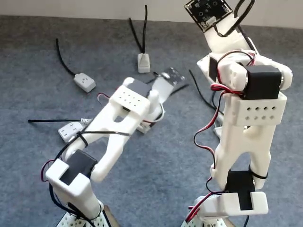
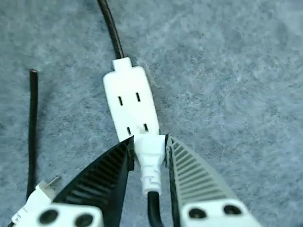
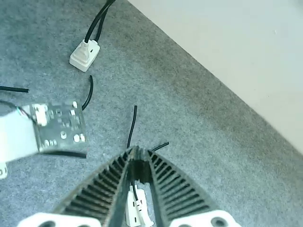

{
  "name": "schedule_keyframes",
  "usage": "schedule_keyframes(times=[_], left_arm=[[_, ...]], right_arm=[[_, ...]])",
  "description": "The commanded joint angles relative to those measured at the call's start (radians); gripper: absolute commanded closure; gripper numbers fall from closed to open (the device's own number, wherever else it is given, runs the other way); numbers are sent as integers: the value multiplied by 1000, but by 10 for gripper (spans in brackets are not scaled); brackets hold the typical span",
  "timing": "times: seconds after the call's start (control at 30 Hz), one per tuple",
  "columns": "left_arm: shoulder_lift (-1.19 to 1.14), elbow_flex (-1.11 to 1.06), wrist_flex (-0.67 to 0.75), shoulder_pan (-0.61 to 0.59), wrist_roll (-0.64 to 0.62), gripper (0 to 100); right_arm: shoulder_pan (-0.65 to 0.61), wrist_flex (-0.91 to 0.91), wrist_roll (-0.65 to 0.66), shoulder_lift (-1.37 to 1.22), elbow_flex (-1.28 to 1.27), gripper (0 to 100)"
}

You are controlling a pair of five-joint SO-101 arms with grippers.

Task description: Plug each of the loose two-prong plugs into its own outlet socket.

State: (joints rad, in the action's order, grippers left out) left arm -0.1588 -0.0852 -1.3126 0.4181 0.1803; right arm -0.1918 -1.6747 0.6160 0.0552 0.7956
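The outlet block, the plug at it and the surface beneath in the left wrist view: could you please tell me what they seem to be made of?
The outlet block looks like white moulded plastic, smooth with slight sheen. The plug likewise, its ribbed neck perhaps softer. The surface seems grey felt or short-pile carpet, given its matte, fuzzy texture.

Soft, even light falls across the grey counter [image 1: 165,161], bright in every view, with no single strong source. Shadows are faint and soft-edged; a thin one hugs the white strip [image 2: 130,101], which shines close to glare. The pale area [image 3: 246,56] beyond the counter glows brightest.
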Motion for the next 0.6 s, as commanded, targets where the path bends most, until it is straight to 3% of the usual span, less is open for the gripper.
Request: schedule_keyframes(times=[0.0,0.43,0.57], left_arm=[[7,35,60,-31,5,993],[1,18,68,-45,3,993],[-65,-21,137,-48,-55,993]], right_arm=[[8,15,5,42,18,989],[8,15,5,42,16,989],[8,15,5,45,16,989]])
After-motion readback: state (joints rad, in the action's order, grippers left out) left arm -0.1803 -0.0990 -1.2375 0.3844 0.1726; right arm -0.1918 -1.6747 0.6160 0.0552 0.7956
